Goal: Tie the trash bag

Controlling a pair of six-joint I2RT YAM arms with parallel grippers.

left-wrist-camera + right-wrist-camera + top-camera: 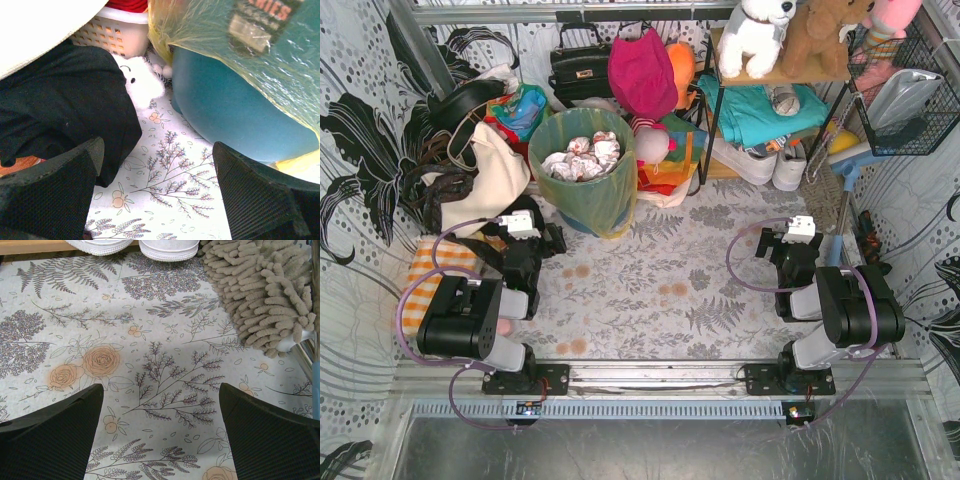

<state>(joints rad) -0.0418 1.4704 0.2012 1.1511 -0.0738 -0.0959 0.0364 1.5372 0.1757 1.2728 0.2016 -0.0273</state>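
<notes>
The trash bag [592, 203], thin yellow-green plastic, lines a round teal bin at the back left and hangs over its outside. Its mouth is open, with crumpled white paper [582, 158] inside. In the left wrist view the bag [235, 45] drapes over the teal bin [235, 117] at the upper right. My left gripper [542, 236] is open and empty just left of and in front of the bin, low over the floral mat; its jaws [157, 192] stand wide apart. My right gripper [782, 244] is open and empty at the right, far from the bag, and its jaws show wide apart in its wrist view [160, 432].
A cream tote [495, 175] and black fabric [65, 110] lie left of the bin. A white basket [110, 35] and a small white toy [142, 82] sit behind. A beige mop head [265, 295], white shoes [165, 246] and a shelf [770, 110] stand at the back right.
</notes>
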